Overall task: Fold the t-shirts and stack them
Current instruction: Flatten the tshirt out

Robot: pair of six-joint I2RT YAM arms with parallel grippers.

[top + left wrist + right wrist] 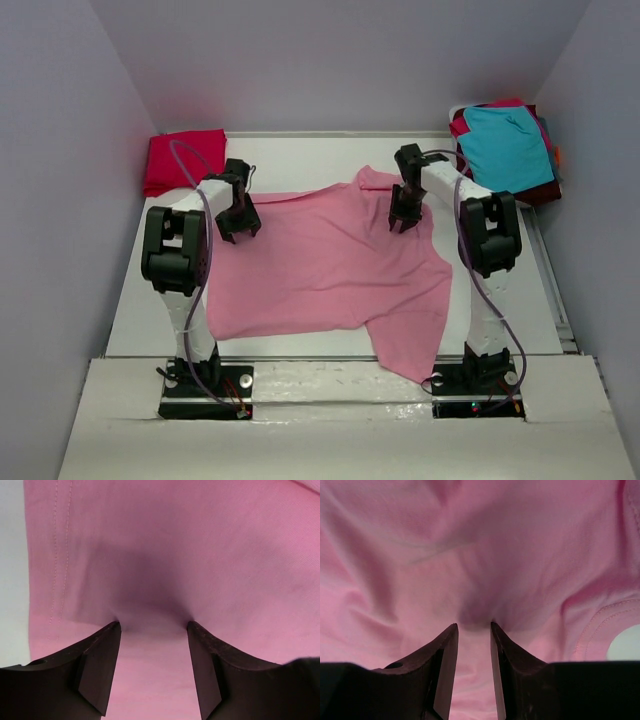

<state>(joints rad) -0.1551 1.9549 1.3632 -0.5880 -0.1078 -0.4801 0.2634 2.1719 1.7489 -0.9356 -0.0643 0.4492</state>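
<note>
1. Currently you have the pink t-shirt point(330, 270) spread across the middle of the table point(300, 160), mostly flat. Its near right corner reaches past the table's near edge.
2. Your left gripper point(238, 228) sits on the shirt's far left part, close to that edge of the cloth.
3. Left wrist view: the jaws stand wide apart. Both fingertips point(107, 635) press down onto the pink cloth, and the fabric between them sinks into a shadowed dip. Nothing is pinched. A stitched hem point(60, 555) runs just left of the fingers, with bare table beyond it.
4. Your right gripper point(404, 222) is down on the shirt's far right part.
5. Right wrist view: the jaws are drawn in to a slim gap, with the fingertips point(447, 640) on wrinkled cloth whose creases run toward them. You cannot tell whether a fold is caught between them.
6. A red t-shirt point(185, 160) lies folded in the far left corner, close beside the pink one.
7. In the far right corner, a teal t-shirt point(510, 145) tops a loose pile, with a maroon t-shirt point(535, 192) showing beneath it.
</note>
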